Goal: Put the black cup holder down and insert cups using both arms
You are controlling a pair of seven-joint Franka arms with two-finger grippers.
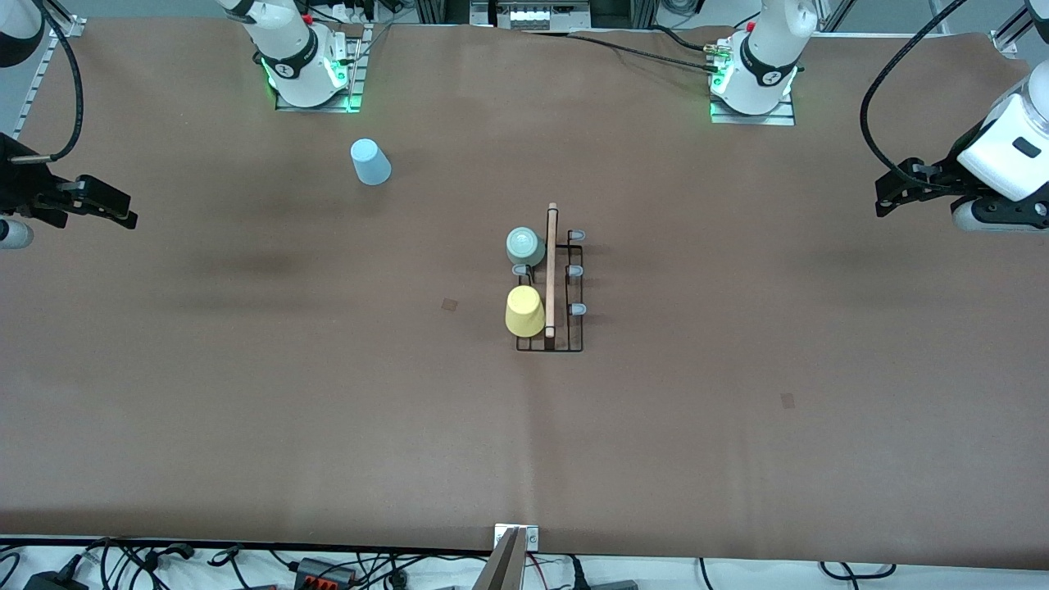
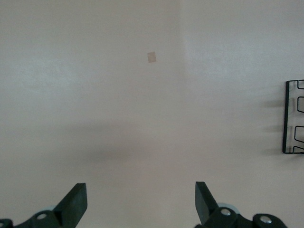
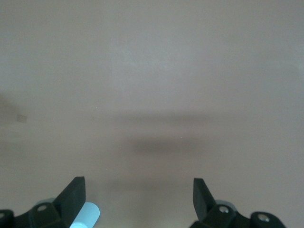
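The black cup holder (image 1: 565, 344) stands mid-table, its wooden rod handle (image 1: 551, 270) on top. A pale green cup (image 1: 525, 246) and a yellow cup (image 1: 524, 311) sit upside down on pegs on the side toward the right arm's end. Three pale-blue-tipped pegs (image 1: 576, 270) on the holder's side toward the left arm's end are bare. A light blue cup (image 1: 370, 161) stands upside down near the right arm's base and shows in the right wrist view (image 3: 85, 216). My left gripper (image 1: 889, 192) (image 2: 140, 199) and right gripper (image 1: 115, 209) (image 3: 137, 194) are open, empty, raised over the table's ends. The holder's edge shows in the left wrist view (image 2: 292, 116).
The brown table (image 1: 246, 410) carries two small tape patches (image 1: 449, 304) (image 1: 787, 401). Cables and a metal bracket (image 1: 515, 545) lie along the edge nearest the front camera. The arm bases (image 1: 311, 74) (image 1: 754, 82) stand along the edge farthest from it.
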